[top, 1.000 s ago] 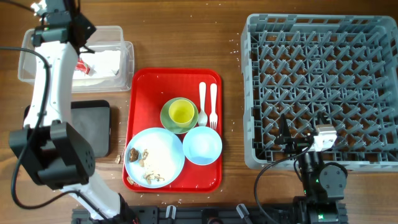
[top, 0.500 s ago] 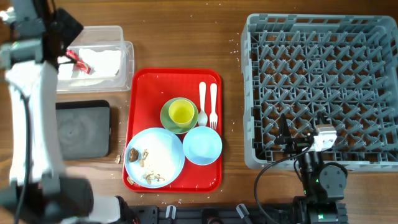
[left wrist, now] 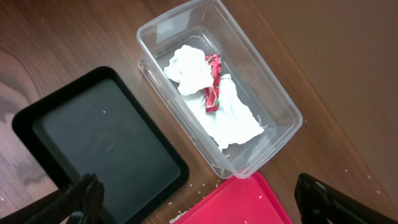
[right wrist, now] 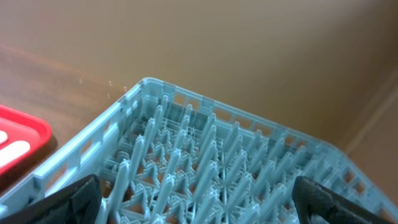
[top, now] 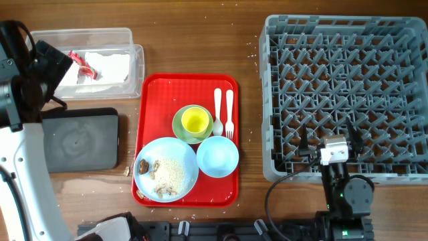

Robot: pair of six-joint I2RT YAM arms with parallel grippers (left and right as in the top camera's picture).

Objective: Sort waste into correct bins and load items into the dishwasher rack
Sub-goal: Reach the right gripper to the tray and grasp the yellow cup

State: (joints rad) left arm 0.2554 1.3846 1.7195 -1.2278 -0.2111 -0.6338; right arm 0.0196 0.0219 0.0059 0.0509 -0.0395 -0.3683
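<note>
The red-and-white wrapper (left wrist: 213, 90) lies on white napkins (left wrist: 233, 121) inside the clear tub (left wrist: 273, 99). My left gripper (left wrist: 202, 205) hangs open and empty above the gap between the tub and the black tray (left wrist: 93, 143); overhead it (top: 39, 70) is at the tub's left end. On the red tray (top: 150, 134) sit the blue plate (top: 180, 157) with crumbs (top: 170, 175), the blue bowl (top: 217, 155), the yellow cup (top: 194, 121) in the green bowl (top: 179, 127), a spoon (top: 218, 107) and a fork (top: 229, 110). My right gripper (top: 328, 137) stands open over the rack's (top: 344, 40) front edge.
Stray rice grains (left wrist: 199, 183) lie on the wood between the black tray and the red tray (left wrist: 249, 202). A brown scrap (top: 126, 171) sits on the table left of the red tray. The rack's pegs (right wrist: 205, 143) fill the right wrist view.
My left arm has drawn back from above the clear tub toward the left, leaving the wrapper inside it. The right gripper has turned slightly in place.
</note>
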